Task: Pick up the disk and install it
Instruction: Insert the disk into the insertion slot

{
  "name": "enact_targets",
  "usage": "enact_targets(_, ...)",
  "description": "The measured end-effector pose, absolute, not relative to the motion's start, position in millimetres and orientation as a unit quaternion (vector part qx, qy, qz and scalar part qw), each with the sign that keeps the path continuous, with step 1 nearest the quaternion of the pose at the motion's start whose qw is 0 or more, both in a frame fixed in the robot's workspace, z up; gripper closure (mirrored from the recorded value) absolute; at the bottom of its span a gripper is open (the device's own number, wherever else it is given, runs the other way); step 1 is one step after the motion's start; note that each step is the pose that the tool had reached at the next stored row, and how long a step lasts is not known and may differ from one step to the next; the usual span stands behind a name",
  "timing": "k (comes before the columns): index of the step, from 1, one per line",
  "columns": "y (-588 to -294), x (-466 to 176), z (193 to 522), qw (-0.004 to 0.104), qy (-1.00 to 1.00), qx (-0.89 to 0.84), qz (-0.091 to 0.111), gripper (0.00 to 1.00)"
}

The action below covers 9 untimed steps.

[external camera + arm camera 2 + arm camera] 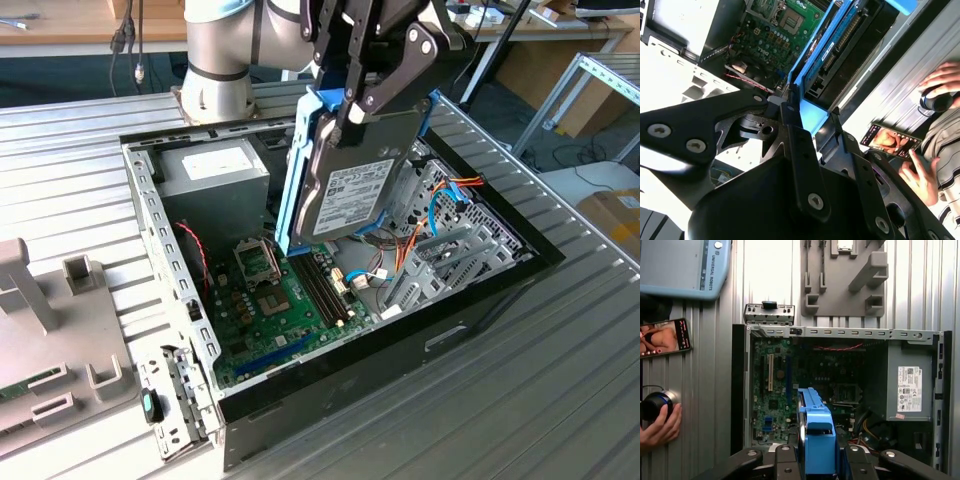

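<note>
The disk (365, 185), a grey metal drive with a white label and a light-blue rail frame (290, 190), hangs tilted on edge above the open computer case (470, 310). My gripper (365, 100) is shut on its upper end, black fingers clamped on both faces. Below it lie the green motherboard (270, 300) and, toward the exterior view's right, the metal drive cage (440, 230). In the first wrist view the disk's blue frame (817, 435) stands between my fingers (785, 460) over the case. The second wrist view shows the disk (840, 45) edge-on past my gripper (812, 120).
A grey power supply box (215, 170) fills the case's back corner. Orange and blue cables (440, 200) run by the cage. A grey fixture plate (845, 275) lies beside the case. A person's hand (660, 425), a phone (665, 337) and a pendant (685, 265) are on the ribbed table.
</note>
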<state>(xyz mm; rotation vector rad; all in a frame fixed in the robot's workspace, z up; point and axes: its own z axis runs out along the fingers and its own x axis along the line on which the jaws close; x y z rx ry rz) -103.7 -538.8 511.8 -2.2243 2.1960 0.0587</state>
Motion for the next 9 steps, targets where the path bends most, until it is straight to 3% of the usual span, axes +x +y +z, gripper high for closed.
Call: enact_targets(9, -538.8, -79.4, 511.9, 0.008, 0.702, -0.711, 0.019, 0.64)
